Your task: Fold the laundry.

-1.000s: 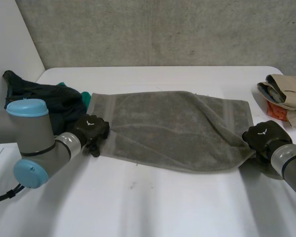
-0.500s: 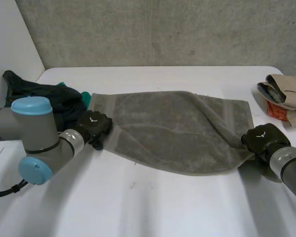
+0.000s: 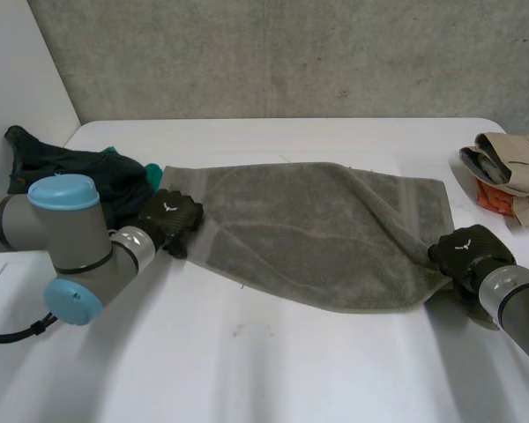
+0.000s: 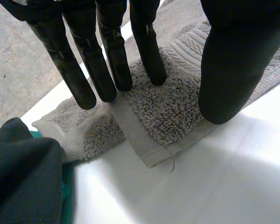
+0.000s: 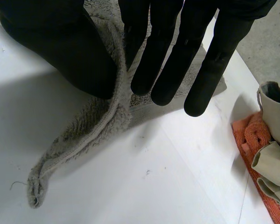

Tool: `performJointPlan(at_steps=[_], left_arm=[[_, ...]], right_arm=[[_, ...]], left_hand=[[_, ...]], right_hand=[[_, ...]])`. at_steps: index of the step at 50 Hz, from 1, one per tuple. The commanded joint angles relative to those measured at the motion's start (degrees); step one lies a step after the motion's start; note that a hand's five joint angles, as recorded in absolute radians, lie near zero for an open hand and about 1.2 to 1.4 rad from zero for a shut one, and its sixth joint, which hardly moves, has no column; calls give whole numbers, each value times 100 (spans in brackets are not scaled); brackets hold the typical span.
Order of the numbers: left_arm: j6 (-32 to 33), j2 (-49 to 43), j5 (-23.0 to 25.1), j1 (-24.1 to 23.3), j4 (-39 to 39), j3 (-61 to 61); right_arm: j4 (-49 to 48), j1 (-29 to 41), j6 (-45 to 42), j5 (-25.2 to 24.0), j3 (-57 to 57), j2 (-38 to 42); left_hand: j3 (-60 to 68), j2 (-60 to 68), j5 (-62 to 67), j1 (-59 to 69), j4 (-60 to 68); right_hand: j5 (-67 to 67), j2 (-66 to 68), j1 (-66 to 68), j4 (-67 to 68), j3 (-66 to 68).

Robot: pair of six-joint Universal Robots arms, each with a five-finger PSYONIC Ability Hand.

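A heap of dark clothes lies on the white table just beyond the left hand, on its outer side, with a bit of teal cloth showing in it; the left arm reaches in from the near side of the table and ends at the grey towel; the left hand rests on the towel's left end, at the near corner; in the left wrist view its fingers are straight and set apart from the thumb, tips pressing down on the terry pile, so the hand is spread wide and grips nothing; the towel's hemmed corner lies flat on the table between the fingertips and the thumb, and the dark clothes sit close past the fingertips; from that hand the towel stretches across the middle of the table to the right hand, lying flat but rumpled, with a long crease running toward the right hand; the right hand is at the towel's near right corner; in the right wrist view a raised ridge of the towel's edge runs up between the thumb and the straight fingers, which pinch it, so this hand holds the towel; the tip of the corner trails loose on the table below the thumb; beyond the right hand's fingertips, apart from the towel, lie folded beige clothes on an orange cloth
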Motion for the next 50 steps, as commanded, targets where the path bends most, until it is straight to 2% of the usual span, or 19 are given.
performJointPlan(at_steps=[1, 5, 6, 7, 9, 16, 20, 24, 29, 30, 38, 42, 46, 49, 50], left_arm=[[0, -157, 11, -11, -2, 166], [8, -245, 11, -11, -2, 253], [8, -254, 11, -11, -2, 271], [0, -263, -6, -29, -2, 332], [0, -263, -24, -55, 7, 368], [-27, 149, -401, -266, -2, 342], [-53, 1264, -551, -231, -81, -70], [-35, 2293, -569, -231, -326, -782], [-27, 3602, -586, -108, -1151, -1591], [-27, 3970, -595, -30, -1519, -1827], [-9, 5282, -578, 349, -3367, -2304], [0, 5424, -543, 507, -3526, -2234], [-9, 5117, -516, 551, -3316, -2190], [-9, 4231, -569, 499, -2930, -2093], [-9, 3994, -577, 490, -2807, -2023]], right_arm=[[2, 4, 0, 0, 5, 8], [-7, 4, 0, 0, 5, 34], [2, 4, 0, 0, 5, 43], [-7, 4, 0, 0, 5, 52], [-7, 4, 0, 8, -4, 43], [28, -48, 0, 44, -83, 17], [142, -57, -26, 52, -153, -237], [528, -66, -263, 149, -171, -922], [1222, -328, -702, 140, -258, -1660], [1336, -408, -764, 123, -267, -1784], [2181, -883, -1705, -9, -478, -2663], [2208, -901, -1697, -44, -680, -2778], [2190, -918, -1635, -106, -611, -2674], [2173, -919, -1626, -106, -601, -1823], [2146, -866, -1626, -54, -706, -1324]], left_hand=[[627, 638, 629, 659, 616], [1162, 1173, 1165, 1194, 1151], [1665, 1676, 1667, 1697, 1653], [3069, 3080, 3071, 3101, 3057], [3852, 3863, 3854, 3884, 3840], [3854, 3865, 3857, 3886, 3843], [3854, 3865, 3857, 3886, 3843], [3854, 3865, 3857, 3886, 3843], [3854, 3865, 3857, 3886, 3843], [3854, 3865, 3857, 3886, 3843], [3854, 3865, 3857, 3886, 3843], [3854, 3865, 3857, 3886, 3843], [3854, 3865, 3857, 3886, 3843], [3854, 3865, 3857, 3886, 3843], [3854, 3865, 3857, 3886, 3843]], right_hand=[[1189, 1261, 1491, 1121, 1154], [1189, 1261, 1491, 1121, 1154], [1189, 1261, 1491, 1121, 1154], [1189, 1261, 1491, 1121, 1154], [1189, 1261, 1491, 1121, 1154], [1189, 1261, 1491, 1121, 1154], [1189, 1261, 1491, 1121, 1154], [1189, 1261, 1491, 1121, 1154], [1189, 1261, 1491, 1121, 1154], [1189, 1261, 1491, 1121, 1154], [1189, 1261, 1491, 1121, 1154], [1189, 1261, 1491, 1121, 1154], [1189, 1261, 1491, 1121, 1154], [1189, 1261, 1491, 1121, 1154], [1189, 1261, 1491, 1121, 1154]])
